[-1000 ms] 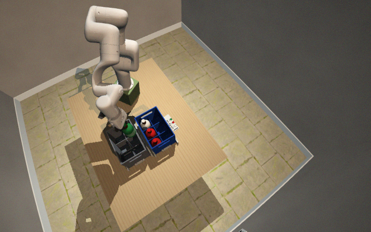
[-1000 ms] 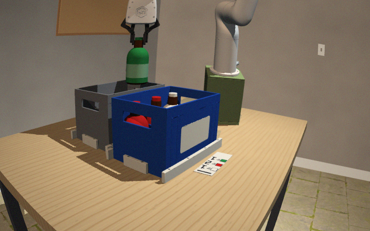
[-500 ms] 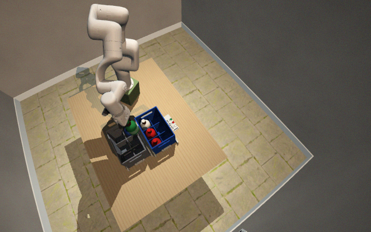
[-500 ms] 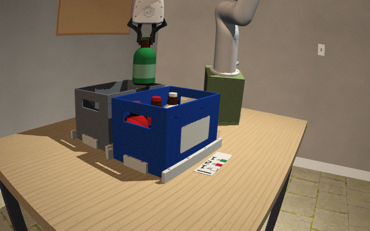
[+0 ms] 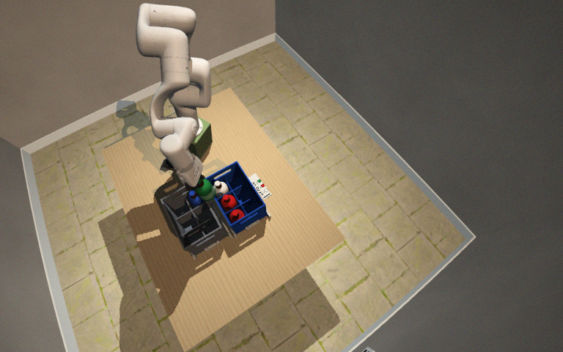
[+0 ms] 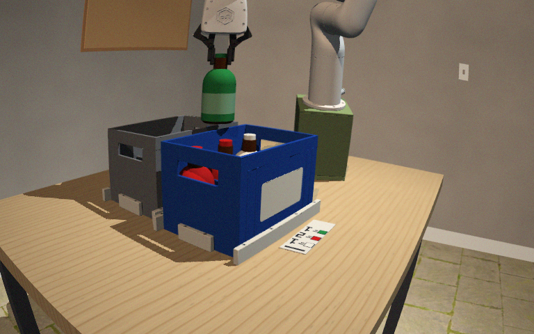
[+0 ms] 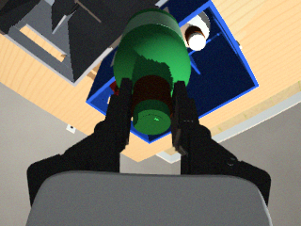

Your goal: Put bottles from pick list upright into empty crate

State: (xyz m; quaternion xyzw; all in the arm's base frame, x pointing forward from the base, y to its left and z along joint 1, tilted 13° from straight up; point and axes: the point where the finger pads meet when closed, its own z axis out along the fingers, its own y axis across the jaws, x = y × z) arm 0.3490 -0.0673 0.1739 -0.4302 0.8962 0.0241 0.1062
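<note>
While the green bottle hangs over the crates, the relation to watch: bottle to blue crate, long axis near upright, base above the rims.
Gripper (image 6: 221, 58) (image 7: 151, 93): closed on the dark neck of the green bottle (image 6: 218, 92) (image 5: 204, 190) (image 7: 155, 56).
Blue crate (image 6: 200, 204) (image 5: 253, 221) (image 7: 230, 96): white-capped bottle (image 6: 249, 142) (image 5: 221, 187) (image 7: 197, 40) and two red bottles (image 5: 228, 202) inside.
Gray crate (image 6: 133, 173) (image 5: 172, 215) (image 7: 77, 75): beside the blue one; blue bottle (image 5: 193, 199) in it.
Pick list (image 6: 307, 236) (image 5: 260, 186): one white, two red, one green.
Progress: green looks like the last ordered bottle.
Next move: probably sideways over a free blue-crate cell, then straight down.
Risk: base catching a rim or divider.

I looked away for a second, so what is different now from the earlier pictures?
The green bottle, held in the gripper, has moved sideways from over the gray crate toward the blue crate. Nothing was taken hold of or let go. Both crates and the white and red bottles stayed put.
</note>
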